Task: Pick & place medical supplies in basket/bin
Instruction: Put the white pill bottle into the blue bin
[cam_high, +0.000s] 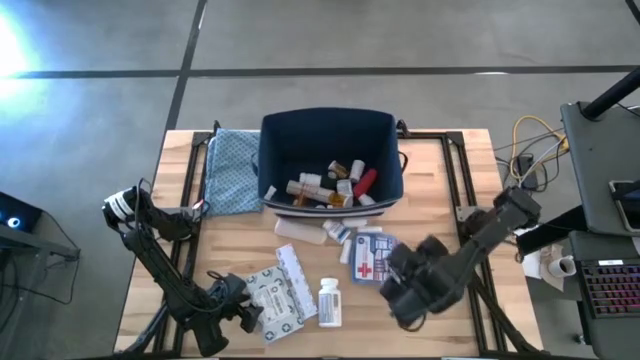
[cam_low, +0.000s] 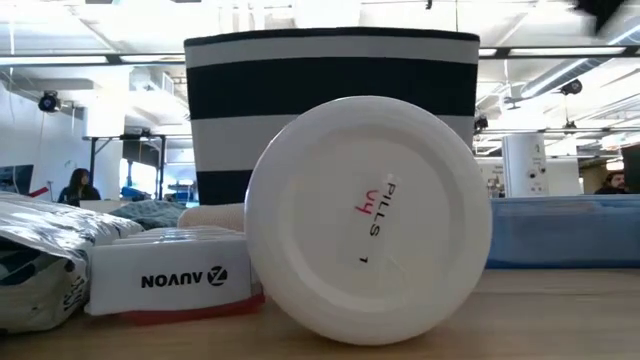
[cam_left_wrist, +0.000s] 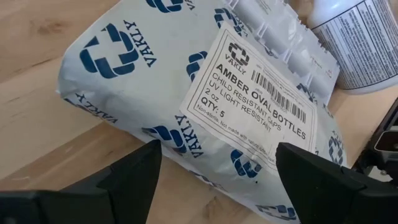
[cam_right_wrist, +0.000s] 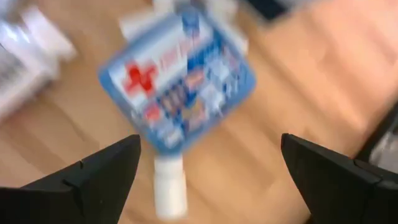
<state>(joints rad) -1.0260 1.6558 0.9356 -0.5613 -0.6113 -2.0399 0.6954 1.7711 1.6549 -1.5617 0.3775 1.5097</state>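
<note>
Risk lay with the left gripper (cam_left_wrist: 214, 171), fingers partly open over the printed packet (cam_left_wrist: 186, 93): its slick bag could slide away on closing.

Navy bin (cam_high: 330, 130) holds bottles; first-aid box (cam_high: 372, 257), packet (cam_high: 272, 297), white bottle (cam_high: 329, 301) lie outside.

The left arm reaches low along the table's left side, its left gripper (cam_high: 236, 312) with dark fingers (cam_left_wrist: 134, 174) partly open, pointing rightward; the right arm stretches in from the right edge, its right gripper (cam_high: 398, 290) parted wide, fingers (cam_right_wrist: 102, 171) angled downward
</note>
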